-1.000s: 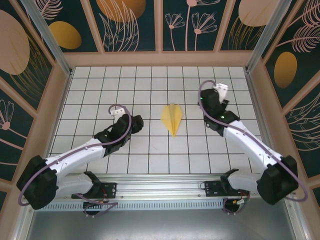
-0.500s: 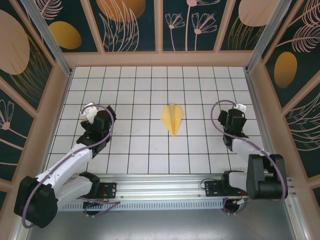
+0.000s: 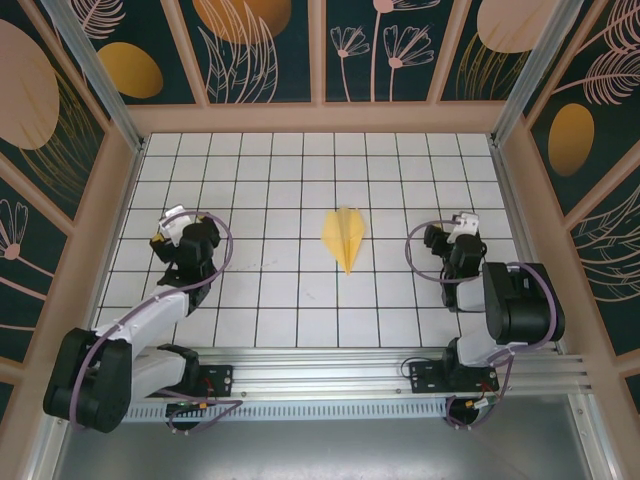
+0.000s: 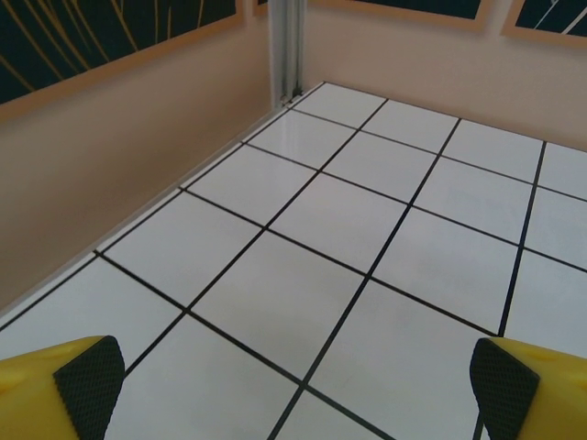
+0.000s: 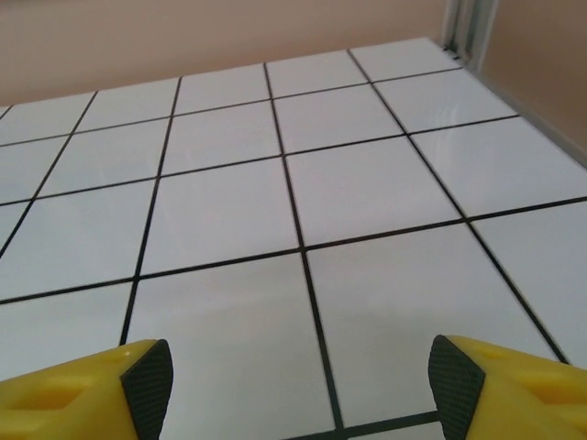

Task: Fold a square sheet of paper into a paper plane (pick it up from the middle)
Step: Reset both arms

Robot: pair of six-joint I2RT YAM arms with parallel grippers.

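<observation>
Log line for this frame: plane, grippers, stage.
paper plane: folded, lying flat, untouched | left gripper: open, empty | right gripper: open, empty | stage: fold done, both grippers clear of it

No text, label, brand, number or sign can be read anywhere. The walls (image 3: 250, 50) carry painted leaf and flower shapes, and the surface (image 3: 300, 300) a grid of black lines on white; neither forms letters or figures.
</observation>
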